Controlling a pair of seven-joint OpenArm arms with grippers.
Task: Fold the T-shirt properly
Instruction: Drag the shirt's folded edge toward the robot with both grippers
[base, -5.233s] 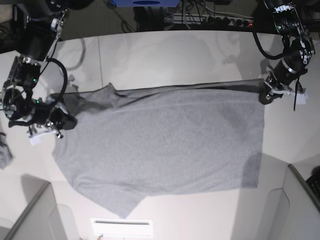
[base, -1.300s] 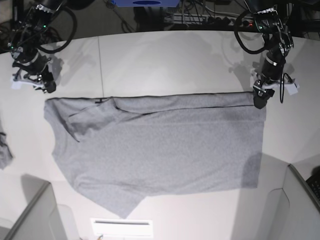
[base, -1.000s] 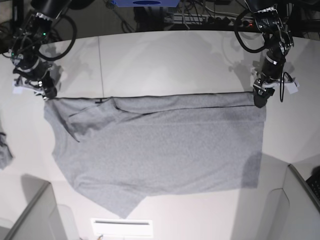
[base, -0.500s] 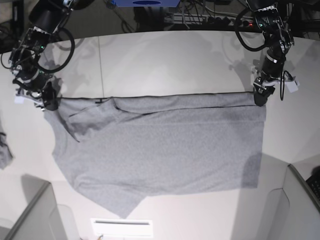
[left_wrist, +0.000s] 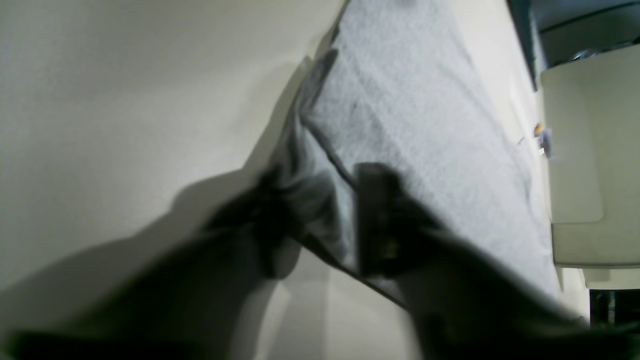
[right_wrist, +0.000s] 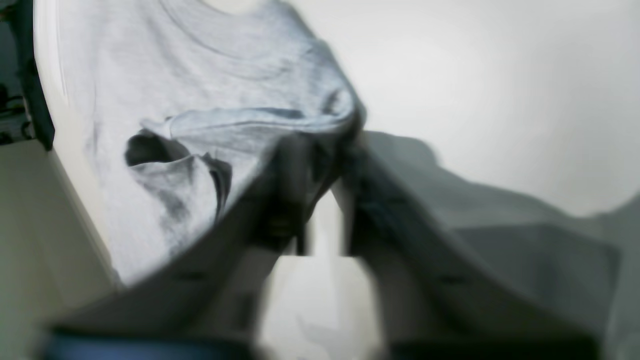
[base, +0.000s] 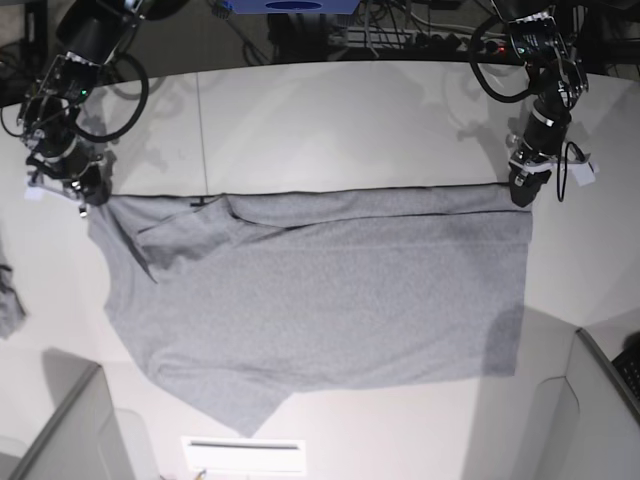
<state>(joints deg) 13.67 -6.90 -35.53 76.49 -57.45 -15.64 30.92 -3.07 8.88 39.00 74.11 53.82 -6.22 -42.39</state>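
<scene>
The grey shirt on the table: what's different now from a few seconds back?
The right arm's fingers let go of the sleeve, rose, then came down and are closing on the T-shirt's far left corner, which now lies straighter. The left arm's fingers opened and are closing again on the far right corner. The body hardly moved.

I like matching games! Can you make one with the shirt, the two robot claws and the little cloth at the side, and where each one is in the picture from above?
Things:
1. T-shirt
2. left claw
3. right claw
4. small grey cloth

Places or states:
A. at the picture's left edge, away from the shirt
B. closing on the shirt's far corner on the picture's right
C. spread across the middle of the table
D. closing on the shirt's far corner on the picture's left

Pairs: 1-C, 2-B, 3-D, 4-A
</scene>
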